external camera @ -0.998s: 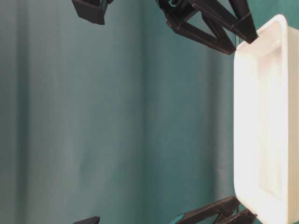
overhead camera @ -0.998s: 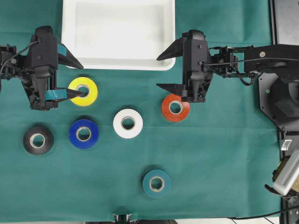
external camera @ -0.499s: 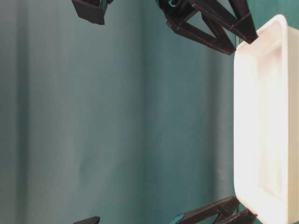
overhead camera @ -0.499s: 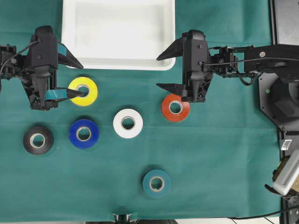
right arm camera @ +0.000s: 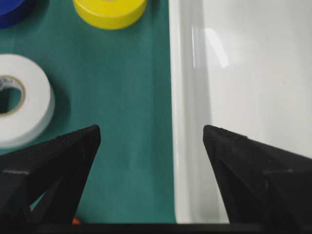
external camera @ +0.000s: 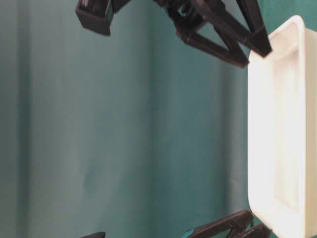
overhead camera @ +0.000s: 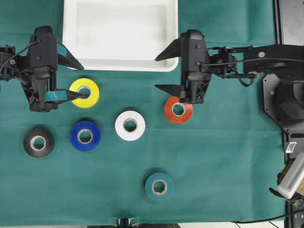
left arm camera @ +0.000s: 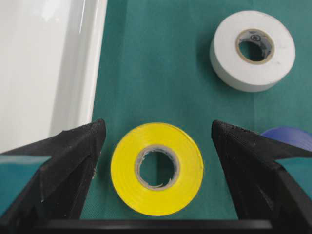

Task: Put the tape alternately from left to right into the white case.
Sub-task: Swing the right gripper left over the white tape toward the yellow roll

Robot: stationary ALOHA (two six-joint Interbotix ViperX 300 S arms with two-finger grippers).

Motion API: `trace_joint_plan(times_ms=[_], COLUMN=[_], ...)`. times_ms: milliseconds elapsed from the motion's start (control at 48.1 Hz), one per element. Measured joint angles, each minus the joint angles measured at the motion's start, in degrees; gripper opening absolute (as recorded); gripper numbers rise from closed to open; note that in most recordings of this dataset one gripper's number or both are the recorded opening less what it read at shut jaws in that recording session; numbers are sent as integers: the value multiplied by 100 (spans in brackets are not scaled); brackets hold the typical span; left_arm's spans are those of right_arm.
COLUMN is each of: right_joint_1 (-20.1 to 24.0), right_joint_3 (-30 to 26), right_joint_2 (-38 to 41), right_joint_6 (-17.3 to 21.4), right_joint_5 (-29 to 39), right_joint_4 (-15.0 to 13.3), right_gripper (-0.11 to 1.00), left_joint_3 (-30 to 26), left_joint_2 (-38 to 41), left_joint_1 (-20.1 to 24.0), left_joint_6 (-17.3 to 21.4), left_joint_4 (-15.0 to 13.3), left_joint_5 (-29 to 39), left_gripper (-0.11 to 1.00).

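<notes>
The white case sat empty at the cloth's far edge. All six rolls lay below it: the yellow roll nearest, between the left gripper's spread jaws. The right gripper, jaws apart, hung by the case's corner above the red-orange roll.

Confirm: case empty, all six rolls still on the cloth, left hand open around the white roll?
Not the white roll. The left wrist view shows the left hand open around the yellow roll; the white roll lies apart from it. The rest holds: in the overhead view the white case is empty and all six rolls lie on the cloth.
</notes>
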Motion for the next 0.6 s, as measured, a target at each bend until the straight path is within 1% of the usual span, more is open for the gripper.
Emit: trace_joint_plan(times_ms=[187, 603], right_joint_1=[202, 475], right_joint_3=[-404, -1433], right_joint_2=[378, 1459], right_joint_6=[0, 0], right_joint_5=[26, 624], right_joint_4=[-9, -229], right_gripper=[79, 79], left_joint_3=[0, 0], left_joint_2=[0, 0], left_joint_1=[0, 0], left_joint_6=[0, 0], left_joint_4=[-9, -9], left_joint_5=[0, 0], left_gripper=[93, 93])
